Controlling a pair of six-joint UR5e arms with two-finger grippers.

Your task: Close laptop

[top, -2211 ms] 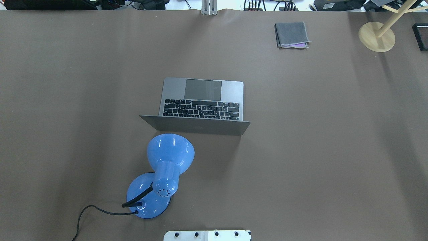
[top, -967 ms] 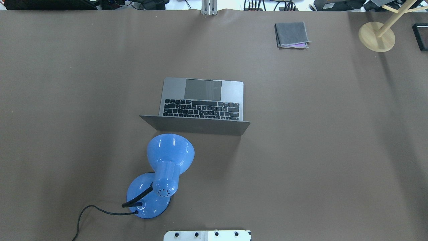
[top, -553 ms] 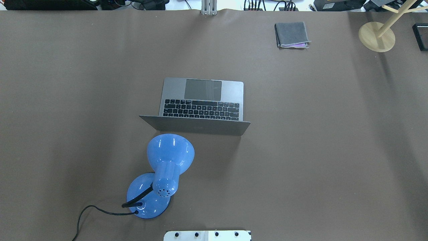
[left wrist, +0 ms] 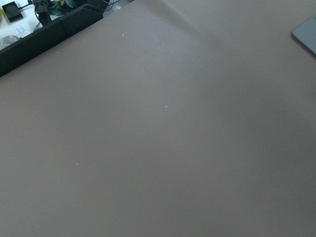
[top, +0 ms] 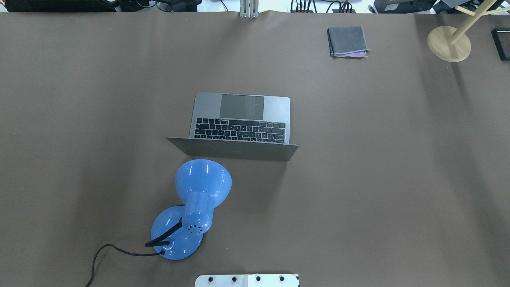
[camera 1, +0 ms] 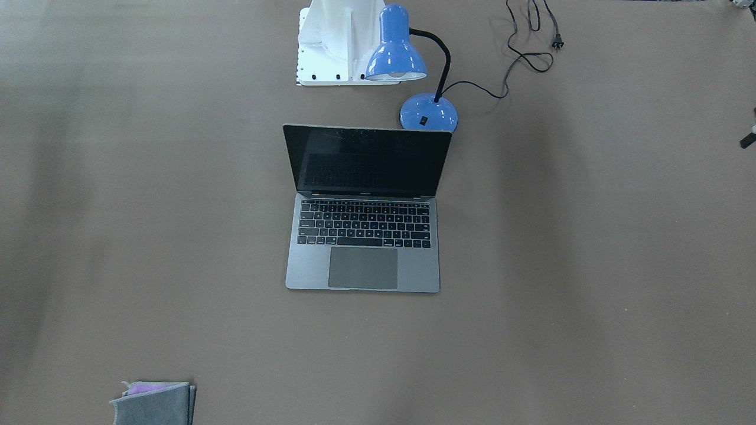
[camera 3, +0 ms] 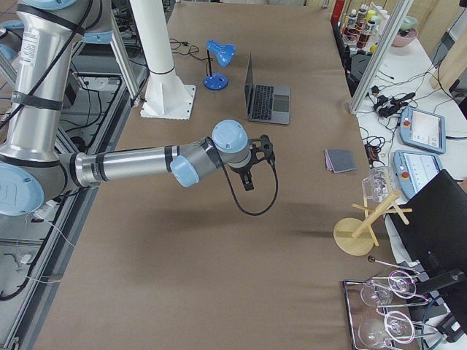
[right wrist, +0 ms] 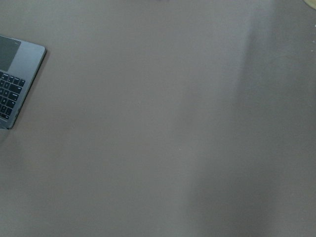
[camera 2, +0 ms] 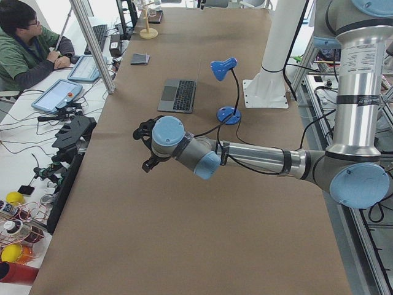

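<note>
Brown paper covers the long table (top: pixel 358 179) from end to end. At its middle sits the slim space-grey metal laptop (camera 1: pixel 365 224), open, its lid standing nearly upright. The dark black-bezel screen faces away from the robot, and the trackpad edge lies on the far side from the white robot base (camera 1: pixel 336 41).

Just behind the lid, on the robot's side and toward its left, stands a glossy blue gooseneck desk lamp (top: pixel 201 187). Its shade hangs close to the back of the lid, and its black cord (camera 1: pixel 520 53) trails loose across the paper. A folded grey cloth (top: pixel 347 41) and a pale wooden stand with a round foot (top: pixel 449 43) lie near the far edge, well apart from the laptop.

Both arms reach out well above the table. The left gripper (camera 2: pixel 145 147) hangs above bare paper, well apart from the laptop, and the right gripper (camera 3: pixel 257 162) is likewise apart from it. Only the side cameras show either gripper, and both are open.

Each wrist camera looks down on bare brown paper, with only a corner of the laptop at the picture's edge.
</note>
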